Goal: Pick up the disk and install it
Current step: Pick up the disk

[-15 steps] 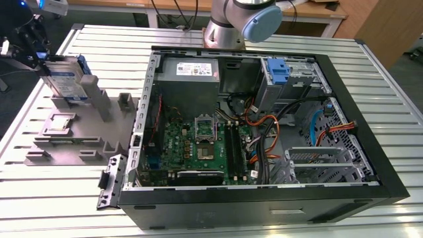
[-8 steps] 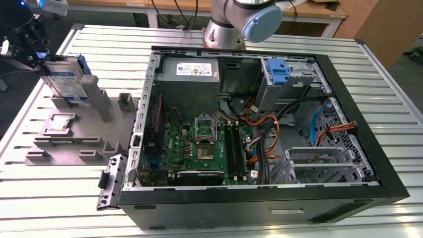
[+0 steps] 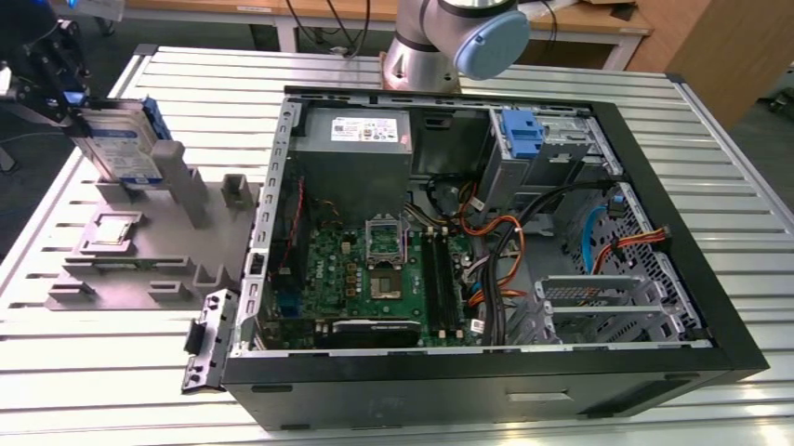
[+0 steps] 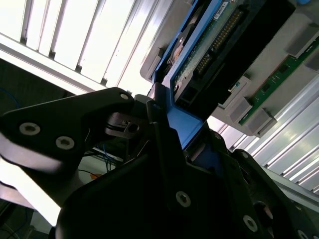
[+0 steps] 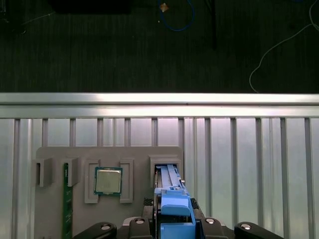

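The gripper (image 3: 69,102) is at the exterior view's far left, over the grey fixture block (image 3: 149,269) that lies on the slatted metal tabletop (image 3: 694,167). It is closed on the upper end of the disk (image 3: 118,141). The disk stands on edge, with its white-and-blue label facing the camera and blue rails along its sides. Its lower end is at the tall slot of the fixture, but I cannot tell whether it still sits in the slot or has just cleared it.

In the first wrist view, the disk's (image 5: 175,211) blue carrier runs straight out from between the black fingers (image 5: 139,225) toward the slot in the fixture. A small square chip (image 5: 108,180) sits in its own pocket just beside that slot, and a green memory stick (image 5: 66,199) lies farther along the block.

In the second wrist view, the dark fingers (image 4: 99,114) are pressed against the blue rail, and the disk's (image 4: 209,55) circuit-board underside is visible beyond them.

The open computer case (image 3: 496,381) lies to the exterior view's right of the fixture, well apart from the disk. A blue latch (image 3: 522,130) stands in its far corner.
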`<state>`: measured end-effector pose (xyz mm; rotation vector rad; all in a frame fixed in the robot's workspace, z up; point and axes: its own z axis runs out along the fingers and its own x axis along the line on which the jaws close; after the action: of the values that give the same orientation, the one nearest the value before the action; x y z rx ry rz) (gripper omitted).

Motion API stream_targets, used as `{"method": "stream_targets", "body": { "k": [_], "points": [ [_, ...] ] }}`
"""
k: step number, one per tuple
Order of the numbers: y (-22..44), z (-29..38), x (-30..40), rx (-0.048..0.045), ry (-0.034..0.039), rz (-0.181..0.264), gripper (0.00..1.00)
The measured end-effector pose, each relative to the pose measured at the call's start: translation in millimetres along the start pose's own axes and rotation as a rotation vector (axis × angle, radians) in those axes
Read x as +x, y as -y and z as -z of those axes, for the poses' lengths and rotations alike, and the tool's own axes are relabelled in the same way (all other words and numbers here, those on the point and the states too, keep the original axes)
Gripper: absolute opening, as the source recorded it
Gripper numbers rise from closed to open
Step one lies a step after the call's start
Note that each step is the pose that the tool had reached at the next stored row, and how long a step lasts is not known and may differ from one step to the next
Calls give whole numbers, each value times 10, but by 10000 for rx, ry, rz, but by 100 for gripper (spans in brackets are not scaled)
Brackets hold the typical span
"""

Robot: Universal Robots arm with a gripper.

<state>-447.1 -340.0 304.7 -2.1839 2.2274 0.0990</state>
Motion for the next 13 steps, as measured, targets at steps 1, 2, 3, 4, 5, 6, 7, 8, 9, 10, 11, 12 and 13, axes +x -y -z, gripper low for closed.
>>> {"method": "stream_targets", "body": {
  "k": [1, 2, 3, 4, 5, 6, 7, 8, 9, 10, 11, 12, 13],
  "points": [
    [0, 2, 0, 1, 0, 0, 37],
    [0, 4, 0, 1, 1, 0, 37],
    [0, 6, 0, 1, 1, 0, 37],
    [0, 8, -1, 1, 0, 0, 37],
    [0, 10, -1, 1, 0, 0, 37],
    [0, 12, -1, 0, 0, 0, 37],
    [-1, 14, -1, 1, 0, 0, 37],
    [-1, 17, -1, 0, 0, 0, 37],
    [-1, 19, -1, 0, 0, 0, 37],
    [0, 20, -1, 1, 0, 0, 37],
    [-1, 27, -2, 1, 0, 0, 37],
    [-1, 33, -2, 0, 0, 0, 37],
    [-1, 34, -2, 1, 0, 0, 37]
  ]
}}
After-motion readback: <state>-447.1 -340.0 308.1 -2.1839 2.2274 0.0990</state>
